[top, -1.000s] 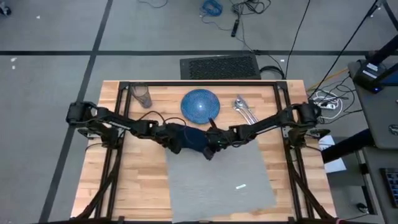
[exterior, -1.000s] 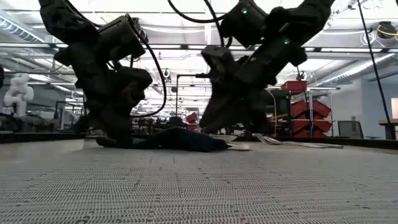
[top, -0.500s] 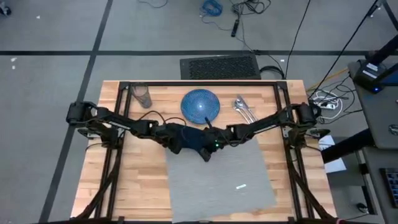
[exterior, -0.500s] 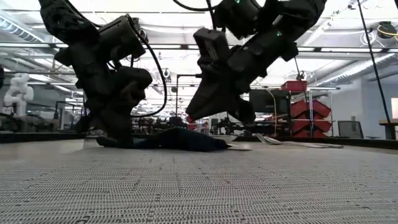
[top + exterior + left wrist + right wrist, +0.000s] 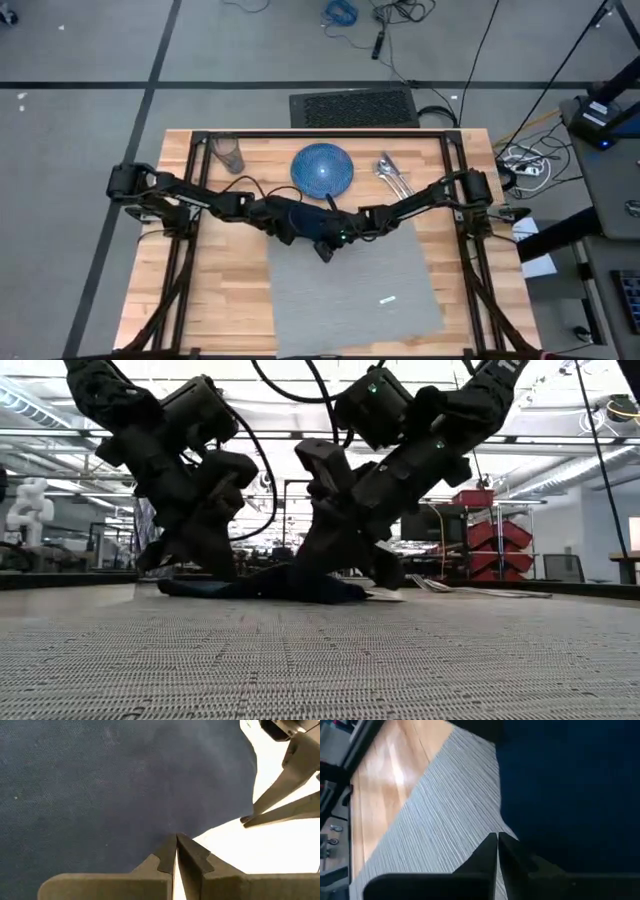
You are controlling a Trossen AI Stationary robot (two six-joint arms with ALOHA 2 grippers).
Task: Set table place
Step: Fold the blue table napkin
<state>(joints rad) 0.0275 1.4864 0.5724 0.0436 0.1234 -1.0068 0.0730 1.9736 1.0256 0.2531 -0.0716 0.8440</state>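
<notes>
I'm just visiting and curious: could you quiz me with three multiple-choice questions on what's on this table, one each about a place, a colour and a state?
1. Where is the plate?
A. on the placemat
B. on bare table beyond the placemat
C. on the floor

2. What colour is the napkin?
A. red
B. white
C. navy

3. How are the left gripper jaws?
A. wide apart
B. closed together at the napkin's edge
C. out of sight

Answers: 1 B, wood surrounds the plate. 2 C, both wrist views show dark blue cloth. 3 B, the tips meet.

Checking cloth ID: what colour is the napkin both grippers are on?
Navy blue, plain weave; the napkin shows best in the left wrist view.
</notes>
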